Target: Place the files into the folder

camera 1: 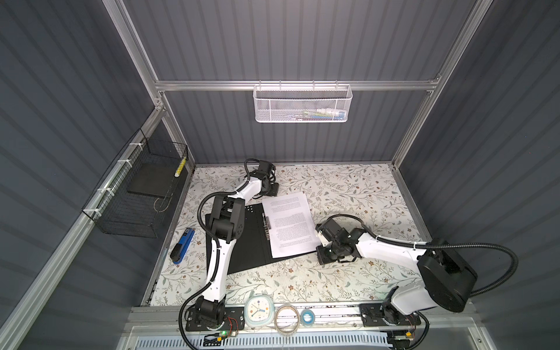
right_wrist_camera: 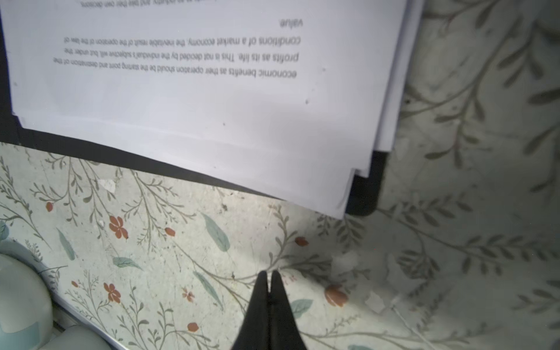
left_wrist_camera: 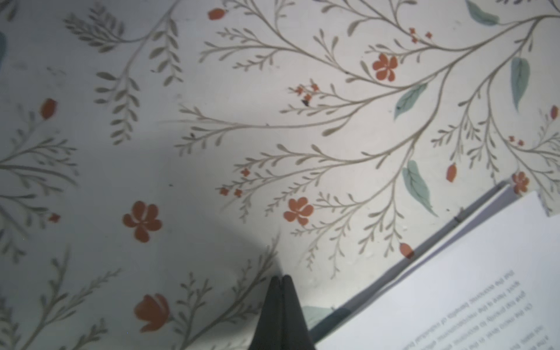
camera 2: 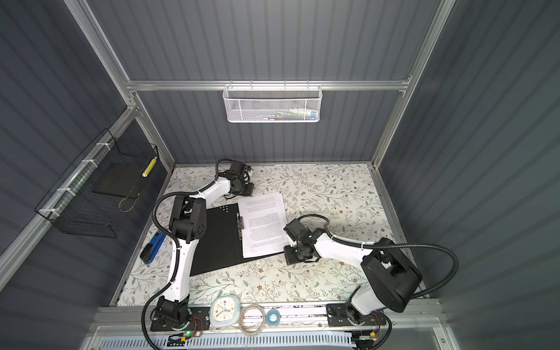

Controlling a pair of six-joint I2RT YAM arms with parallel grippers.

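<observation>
As the files (camera 1: 289, 224) overhang the folder's (camera 1: 251, 242) far edge, tabletop (camera 1: 348, 188) lies beyond.

The files (camera 1: 288, 221) are showing white with black print, the folder (camera 1: 254, 248) black. The table (camera 1: 348, 194) is displaying orange-flowered, green-leaved sprigs.

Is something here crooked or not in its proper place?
Yes. The files lie on the open folder, but unevenly: the sheets are fanned apart at their corners and stick out past the folder's edges.
</observation>
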